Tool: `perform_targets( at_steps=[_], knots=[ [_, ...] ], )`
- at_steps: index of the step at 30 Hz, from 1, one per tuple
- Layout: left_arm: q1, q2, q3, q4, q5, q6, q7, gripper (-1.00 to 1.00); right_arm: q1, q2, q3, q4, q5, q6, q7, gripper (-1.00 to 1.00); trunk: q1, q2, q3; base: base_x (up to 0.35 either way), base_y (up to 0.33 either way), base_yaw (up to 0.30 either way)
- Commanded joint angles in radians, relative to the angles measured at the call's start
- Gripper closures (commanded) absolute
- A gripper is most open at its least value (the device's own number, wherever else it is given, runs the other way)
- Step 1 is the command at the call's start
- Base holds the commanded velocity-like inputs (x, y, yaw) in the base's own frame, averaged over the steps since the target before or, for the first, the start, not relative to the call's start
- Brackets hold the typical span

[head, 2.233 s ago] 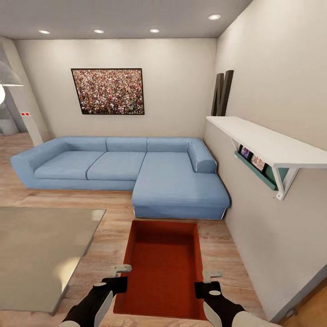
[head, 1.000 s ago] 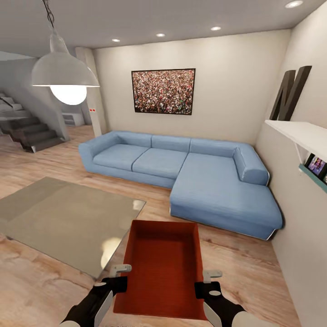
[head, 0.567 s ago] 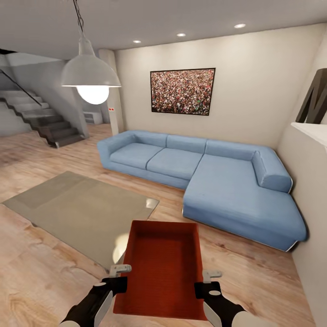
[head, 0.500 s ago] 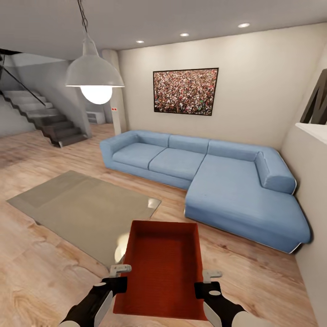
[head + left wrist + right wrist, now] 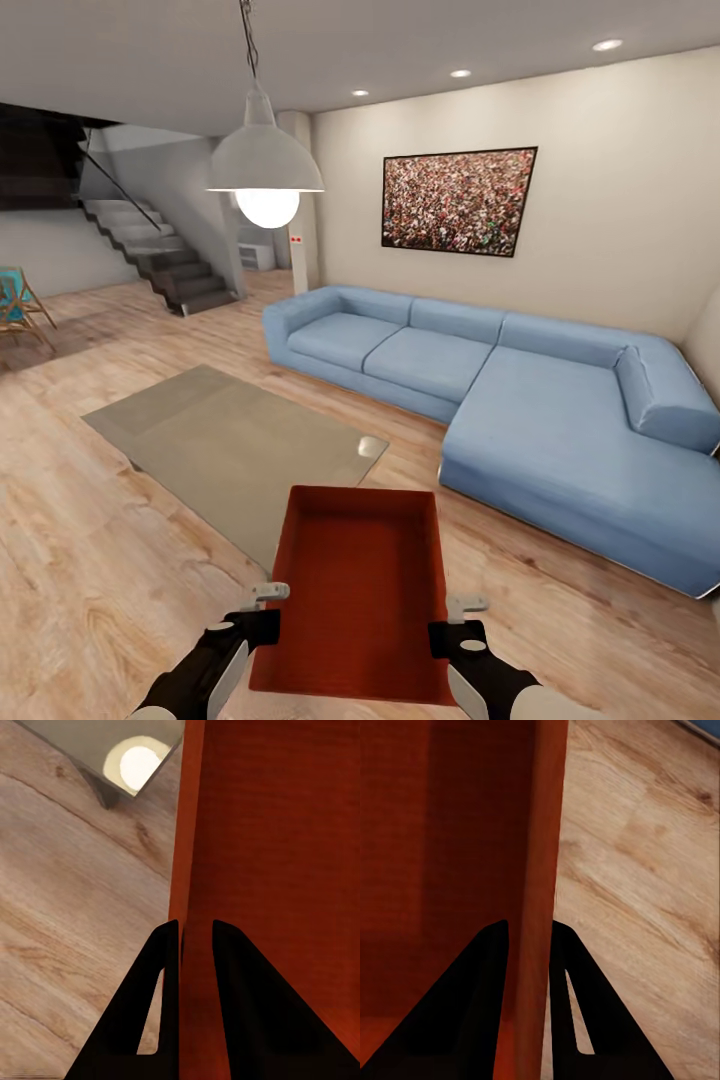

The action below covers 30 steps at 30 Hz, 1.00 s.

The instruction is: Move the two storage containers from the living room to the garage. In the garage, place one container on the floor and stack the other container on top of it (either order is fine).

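I hold one orange-red storage container (image 5: 358, 590) in front of me, above the light wood planks of the living room. My left gripper (image 5: 266, 597) is shut on its left wall (image 5: 191, 870), one dark finger on each side of it. My right gripper (image 5: 462, 607) is shut on the right wall (image 5: 544, 870) in the same way. The bin is open-topped and has nothing inside. The garage is out of view.
A glass coffee table (image 5: 230, 440) stands just ahead to the left. A blue sectional sofa (image 5: 500, 390) runs along the far wall and to the right. A pendant lamp (image 5: 265, 175) hangs overhead. Stairs (image 5: 150, 250) and a folding chair (image 5: 15, 310) are at the far left.
The whole view has swung left: the sofa and picture slid right, the wall shelf left the frame, and the stairs and chair came in. The container stays fixed between both grippers.
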<state>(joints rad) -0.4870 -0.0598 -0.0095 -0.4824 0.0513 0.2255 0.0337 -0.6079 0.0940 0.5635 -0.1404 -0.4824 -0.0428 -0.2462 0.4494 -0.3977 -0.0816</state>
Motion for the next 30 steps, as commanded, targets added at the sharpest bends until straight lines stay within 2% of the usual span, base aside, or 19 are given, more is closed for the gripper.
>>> perform_targets(
  at_steps=[1,30],
  knots=[
    [-0.001,0.0,-0.009,-0.004,-0.007,-0.013,0.011,1.0,-0.001,0.0,0.018,0.028,-0.026,-0.003,-0.005,1.0,0.001,-0.002,-0.002,0.0,0.0,0.268],
    [-0.001,0.0,-0.009,-0.001,-0.007,-0.015,0.011,1.0,-0.001,0.0,0.018,0.028,-0.025,-0.003,-0.005,1.0,0.001,-0.002,-0.002,0.0,0.0,0.268]
  ],
)
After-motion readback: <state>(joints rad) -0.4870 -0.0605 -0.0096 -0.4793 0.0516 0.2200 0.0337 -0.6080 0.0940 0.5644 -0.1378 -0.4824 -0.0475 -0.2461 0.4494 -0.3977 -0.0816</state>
